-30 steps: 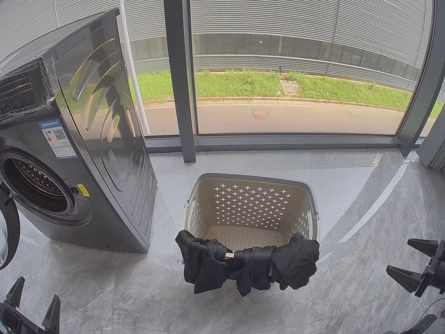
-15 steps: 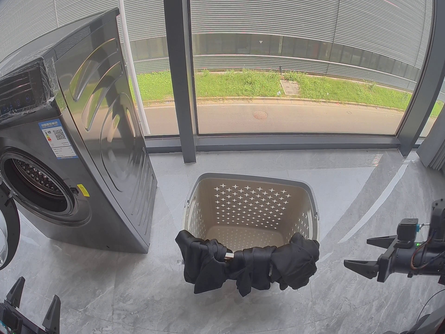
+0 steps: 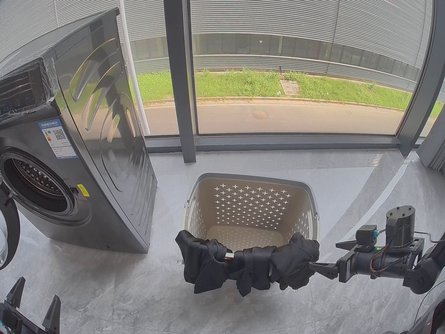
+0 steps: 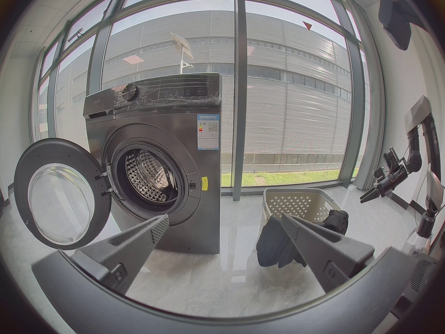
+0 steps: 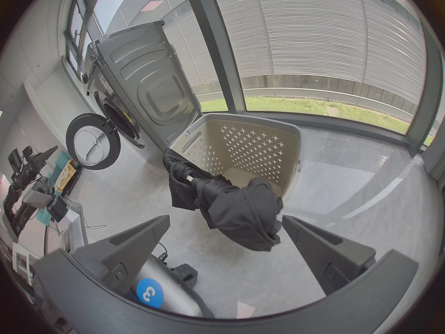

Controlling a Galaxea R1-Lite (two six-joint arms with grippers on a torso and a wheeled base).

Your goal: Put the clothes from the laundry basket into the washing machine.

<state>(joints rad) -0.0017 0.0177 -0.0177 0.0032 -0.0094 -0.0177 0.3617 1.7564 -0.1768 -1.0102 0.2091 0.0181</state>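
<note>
A beige laundry basket (image 3: 251,198) stands on the floor in the middle. Black clothes (image 3: 248,263) hang bunched over its near rim. My right gripper (image 3: 330,257) is open just right of the clothes' right end, level with the rim, with nothing between its fingers. In the right wrist view the clothes (image 5: 236,209) sit right ahead of the open right gripper (image 5: 225,222). The grey washing machine (image 3: 79,131) stands at the left, its round door (image 4: 60,193) swung open and its drum (image 4: 146,175) bare. Low at the near left, my left gripper (image 3: 32,302) is open and holds nothing.
A large floor-to-ceiling window with a dark pillar (image 3: 178,70) runs behind the basket. Bare grey tiled floor (image 3: 116,284) lies between the washing machine and the basket and in front of both.
My right arm has swung in from the right edge, leftwards towards the basket, and its open gripper now nearly touches the clothes. The left arm and clothes have not moved.
</note>
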